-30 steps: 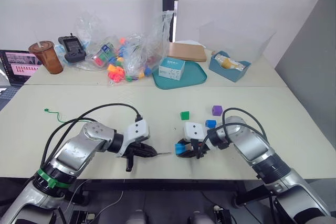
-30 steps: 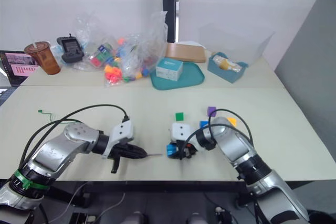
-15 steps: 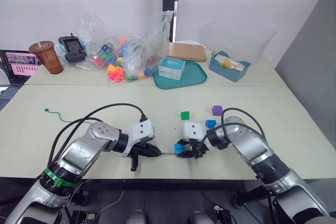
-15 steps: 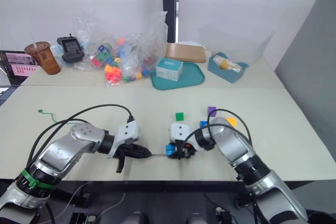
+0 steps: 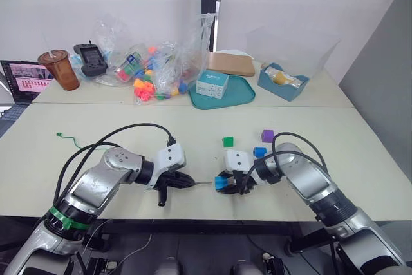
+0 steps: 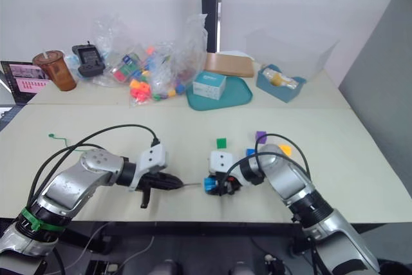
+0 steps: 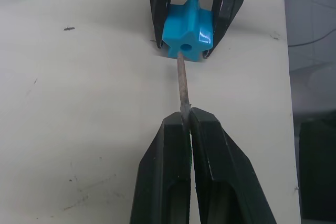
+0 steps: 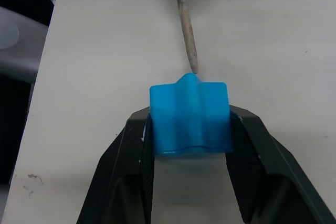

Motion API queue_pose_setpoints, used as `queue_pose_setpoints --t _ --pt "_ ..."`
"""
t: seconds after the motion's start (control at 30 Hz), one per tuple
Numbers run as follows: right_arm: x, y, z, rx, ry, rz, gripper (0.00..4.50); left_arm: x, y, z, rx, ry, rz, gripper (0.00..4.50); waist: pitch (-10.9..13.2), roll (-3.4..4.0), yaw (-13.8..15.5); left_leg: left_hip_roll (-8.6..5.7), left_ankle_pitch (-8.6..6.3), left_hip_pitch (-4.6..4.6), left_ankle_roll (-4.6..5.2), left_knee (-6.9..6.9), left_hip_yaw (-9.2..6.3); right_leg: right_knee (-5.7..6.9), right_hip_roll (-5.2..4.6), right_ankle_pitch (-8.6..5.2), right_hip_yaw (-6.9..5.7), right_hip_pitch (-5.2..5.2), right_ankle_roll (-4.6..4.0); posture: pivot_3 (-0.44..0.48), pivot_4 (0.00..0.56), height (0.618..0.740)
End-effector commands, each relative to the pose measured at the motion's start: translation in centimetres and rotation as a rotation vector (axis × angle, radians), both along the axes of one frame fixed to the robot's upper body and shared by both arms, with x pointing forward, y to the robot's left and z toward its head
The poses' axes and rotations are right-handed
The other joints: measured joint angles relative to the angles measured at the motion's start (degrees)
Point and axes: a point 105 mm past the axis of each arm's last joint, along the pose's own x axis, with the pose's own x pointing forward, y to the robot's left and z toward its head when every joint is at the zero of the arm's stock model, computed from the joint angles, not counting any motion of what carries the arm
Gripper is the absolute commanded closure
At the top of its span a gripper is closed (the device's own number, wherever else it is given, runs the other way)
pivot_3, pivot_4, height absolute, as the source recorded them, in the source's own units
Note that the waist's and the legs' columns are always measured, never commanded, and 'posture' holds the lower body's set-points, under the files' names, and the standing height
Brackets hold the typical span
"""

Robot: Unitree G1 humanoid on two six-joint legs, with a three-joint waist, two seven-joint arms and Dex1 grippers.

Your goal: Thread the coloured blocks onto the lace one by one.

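While held: light blue block (image 7: pixel 187 35) pinched in right gripper (image 8: pixel 189 129) at table's near edge.
Lace tip (image 7: pixel 182 85): clamped by left gripper (image 7: pixel 188 116), its long axis aimed straight at block's hole.
Contact: tip just short of hole.
Loose: 4 blocks visible, green block (image 5: pixel 226 141) nearest.

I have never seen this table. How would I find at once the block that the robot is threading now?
Look at the near edge of the table, between the two grippers. The right gripper is shut on the light blue block, and the lace's stiff tip, pinched by the left gripper, points at its hole from just short of it. The other loose blocks lie untouched behind it.
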Motion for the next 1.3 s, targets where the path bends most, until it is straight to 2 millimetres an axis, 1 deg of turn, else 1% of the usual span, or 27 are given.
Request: queue_pose_setpoints --t 0.03,0.3,0.43,0.53,0.63,0.77,0.83,0.9,1.03,1.1,1.13,1.2,1.27,1.3 --pt "-0.5 -0.1 -0.7 -0.029 0.017 0.004 3.13 0.0 -0.7 0.7 -0.012 -0.037 -0.022 4.50 0.0 0.00 0.0 0.00 0.00 0.00 0.00 0.00 0.00 0.00 0.00 0.00 0.00 0.00 0.00 0.000 0.150 0.740" --pt "-0.6 0.0 -0.7 -0.026 0.019 -0.008 3.13 -0.2 -1.6 0.5 -0.025 -0.030 -0.038 4.50 0.0 0.00 0.0 0.00 0.00 0.00 0.00 0.01 0.00 0.00 0.00 0.00 0.00 0.00 0.00 0.000 0.150 0.740" --pt "-0.8 0.0 -0.7 -0.027 0.022 -0.007 3.13 -0.1 -2.4 0.7 -0.042 -0.029 -0.047 4.50 0.0 0.00 0.0 0.00 0.00 0.00 0.00 0.02 -0.01 0.00 0.00 0.00 0.00 0.00 0.00 0.000 0.150 0.740" --pt "-0.8 0.0 -0.7 -0.030 0.023 -0.006 3.13 -0.2 -2.7 0.8 -0.046 -0.028 -0.056 4.50 0.0 0.00 0.0 0.00 0.00 0.00 0.00 0.02 -0.01 0.00 0.00 0.00 0.00 0.00 0.00 0.000 0.150 0.740" --pt "-0.7 0.0 -0.7 -0.030 0.022 -0.010 3.13 0.1 -2.9 1.0 -0.053 -0.035 -0.049 4.50 0.0 0.00 0.0 0.00 0.00 -0.01 0.00 0.03 -0.01 0.00 0.00 0.00 0.00 0.01 0.00 0.000 0.150 0.740" --pt "-0.7 0.2 -0.4 -0.016 0.023 -0.015 3.13 -0.3 -4.0 0.3 -0.063 -0.026 -0.066 4.50 0.0 0.00 0.1 -0.02 0.00 -0.01 0.00 0.05 0.00 0.00 -0.02 0.00 0.00 0.02 0.00 0.000 0.150 0.740" --pt "-0.8 0.4 -0.4 -0.014 0.027 -0.014 3.13 -0.3 -4.7 -0.5 -0.068 -0.023 -0.070 4.50 0.0 0.00 0.1 -0.02 0.00 -0.02 0.00 0.07 0.00 -0.01 -0.02 0.00 0.00 0.03 0.00 0.000 0.150 0.740" --pt "-1.1 0.6 -0.5 -0.011 0.034 -0.007 3.13 0.0 -5.5 -0.9 -0.080 -0.029 -0.079 4.50 0.0 -0.01 0.1 -0.02 0.00 -0.01 0.00 0.08 -0.01 -0.01 -0.02 0.00 0.00 0.04 0.00 0.000 0.150 0.740" --pt "-1.5 1.0 -0.8 -0.008 0.043 0.002 3.13 0.6 -7.1 -0.9 -0.112 -0.051 -0.093 4.50 0.0 0.00 0.3 -0.02 0.00 0.00 0.00 0.10 -0.02 0.01 -0.01 0.00 0.00 0.05 0.00 0.000 0.150 0.740" --pt "-1.5 1.2 -0.8 -0.004 0.043 0.003 3.13 0.7 -7.4 -0.8 -0.131 -0.052 -0.099 4.50 0.0 0.00 0.5 -0.06 0.00 0.01 0.00 0.21 -0.02 0.01 -0.05 0.00 -0.01 0.13 0.00 0.000 0.150 0.740" --pt "-1.5 1.3 -0.8 -0.001 0.042 0.002 3.13 0.8 -7.3 -0.7 -0.141 -0.043 -0.094 4.50 0.0 0.00 0.5 -0.06 0.00 0.01 0.00 0.27 -0.03 0.01 -0.05 0.01 -0.02 0.18 0.01 0.000 0.150 0.740" --pt "-1.5 1.4 -0.7 0.000 0.041 0.001 3.13 0.9 -6.5 -0.5 -0.146 -0.040 -0.089 3.77 0.0 0.00 0.4 -0.06 0.00 0.03 0.00 0.35 -0.03 0.06 -0.05 0.01 -0.03 0.21 0.02 0.000 0.150 0.740" --pt "-1.5 1.3 -0.7 -0.001 0.041 -0.003 3.13 0.5 -5.7 -0.3 -0.148 -0.014 -0.112 3.17 0.0 0.00 0.1 -0.05 0.00 0.03 0.00 0.36 -0.07 0.09 -0.01 0.01 -0.03 0.19 0.01 0.000 0.150 0.740" --pt "-1.4 1.1 -0.8 -0.004 0.040 -0.007 3.13 0.7 -5.0 0.0 -0.134 -0.045 -0.100 2.83 0.0 0.00 -0.2 -0.03 0.00 0.03 0.00 0.35 -0.08 0.10 0.02 0.01 -0.03 0.17 0.01 0.000 0.150 0.740"
